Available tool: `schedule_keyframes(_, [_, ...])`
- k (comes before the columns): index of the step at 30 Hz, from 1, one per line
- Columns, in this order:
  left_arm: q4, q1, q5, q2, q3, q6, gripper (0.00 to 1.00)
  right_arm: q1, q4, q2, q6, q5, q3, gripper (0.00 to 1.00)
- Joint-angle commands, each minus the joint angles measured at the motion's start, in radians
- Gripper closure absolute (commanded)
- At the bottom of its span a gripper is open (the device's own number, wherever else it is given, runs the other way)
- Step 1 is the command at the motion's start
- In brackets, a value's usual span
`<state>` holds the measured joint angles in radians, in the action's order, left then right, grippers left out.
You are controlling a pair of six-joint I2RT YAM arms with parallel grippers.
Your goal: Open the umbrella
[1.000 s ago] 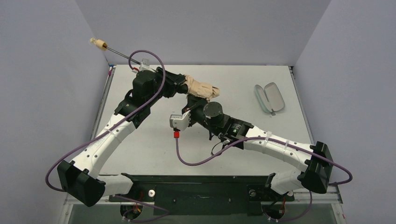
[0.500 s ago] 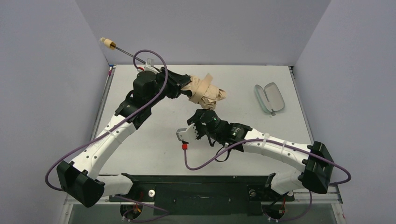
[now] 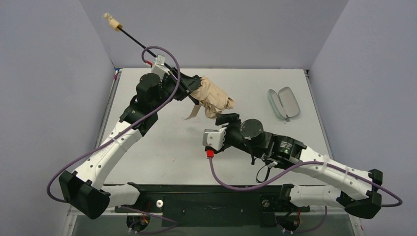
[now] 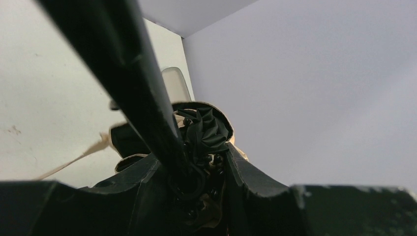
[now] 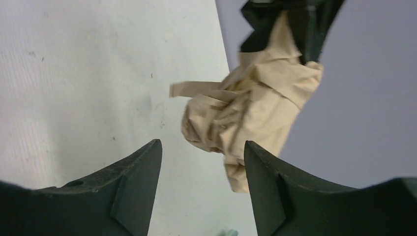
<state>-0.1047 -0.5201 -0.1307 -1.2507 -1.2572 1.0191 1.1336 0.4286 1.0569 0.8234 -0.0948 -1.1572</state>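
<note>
Umbrella (image 3: 212, 100): where is it sitting right now? — Ana
It is hanging in the air above the far left part of the table (image 3: 255, 83), tilted. Its thin black shaft (image 3: 142, 44) is slanting up and away to the left, and the handle knob (image 3: 112, 20) is poking up against the back wall (image 3: 221, 29). The tan fabric (image 5: 255, 108) is bunching in a crumpled ball, not spreading, and 1 strap (image 3: 193, 112) is dangling loose under it — Ben
What is holding it up? — Ana
The left gripper (image 3: 188, 93) is clamping it just where the shaft is meeting the bunched canopy. From the left wrist, its 2 fingers (image 4: 246, 182) are squeezing in on either side of the shaft and the folded black lining (image 4: 204, 130) — Ben
And the right gripper (image 3: 226, 119)? — Ana
It is gaping wide and carrying nothing. It is pointing at the fabric from the near side, just beside it. From the right wrist, its 2 dark fingers (image 5: 142, 167) are framing the lower folds, which are showing beyond the tips. Whether they are touching, I cannot tell — Ben
And the surface and the room? — Ana
The table is showing white and lightly scuffed. A pale green case (image 3: 284, 103) is lying toward the far right, well apart from both grippers. Plain grey-lilac walls are closing in on 3 sides — Ben
</note>
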Motion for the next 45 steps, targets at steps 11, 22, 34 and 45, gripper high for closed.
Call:
schedule_keyframes(11, [-0.027,0.003,-0.724,0.076,-0.041,-1.047,1.0,-0.48,-0.043,0.003,-0.797,0.333,-0.285,0.26])
schedule_keyframes(22, [-0.082,-0.028,-0.94,0.008,-0.1,-1.152,1.0,-0.477,-0.209,0.115,-1.034,0.665,-0.345,0.3])
schedule_keyframes(34, [-0.035,-0.068,-0.933,-0.014,-0.108,-1.068,1.0,-0.382,-0.19,0.185,-0.947,0.718,-0.39,0.42])
schedule_keyframes(45, [-0.039,-0.087,-0.947,-0.022,-0.11,-1.086,1.0,-0.36,-0.174,0.228,-0.88,0.639,-0.42,0.8])
